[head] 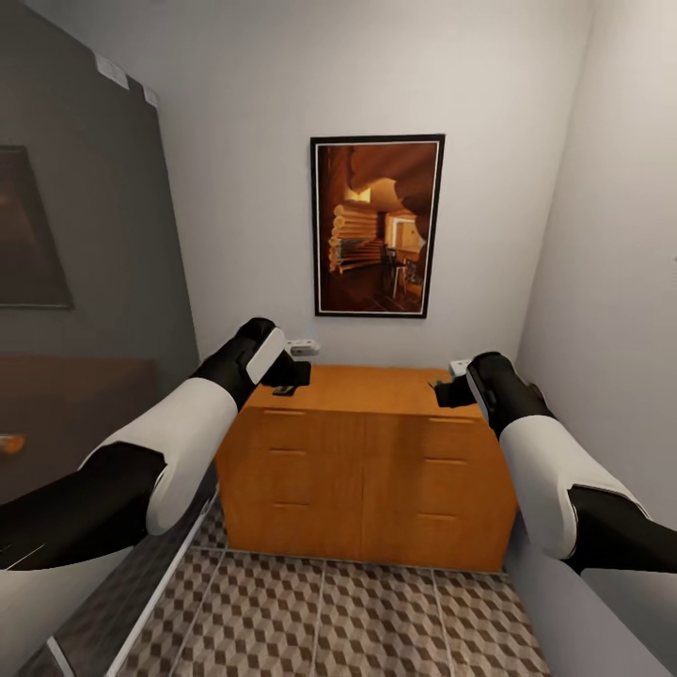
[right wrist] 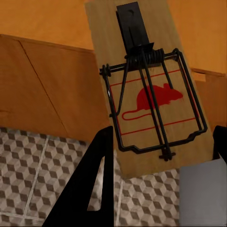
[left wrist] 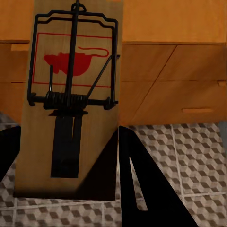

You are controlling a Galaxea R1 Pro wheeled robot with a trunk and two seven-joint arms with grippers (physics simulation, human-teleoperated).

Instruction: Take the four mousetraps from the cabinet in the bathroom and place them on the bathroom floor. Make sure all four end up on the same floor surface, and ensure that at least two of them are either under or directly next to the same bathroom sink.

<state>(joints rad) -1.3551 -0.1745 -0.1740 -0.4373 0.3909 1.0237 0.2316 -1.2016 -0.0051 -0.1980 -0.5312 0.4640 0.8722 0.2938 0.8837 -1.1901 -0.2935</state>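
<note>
Mousetraps clamped in our left gripper and right gripper | step: carry | next: lower onto bathroom floor.

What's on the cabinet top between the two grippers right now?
Head view: the cabinet top between the left gripper and right gripper is bare orange wood. Each gripper holds a mousetrap, per the wrist views.
</note>
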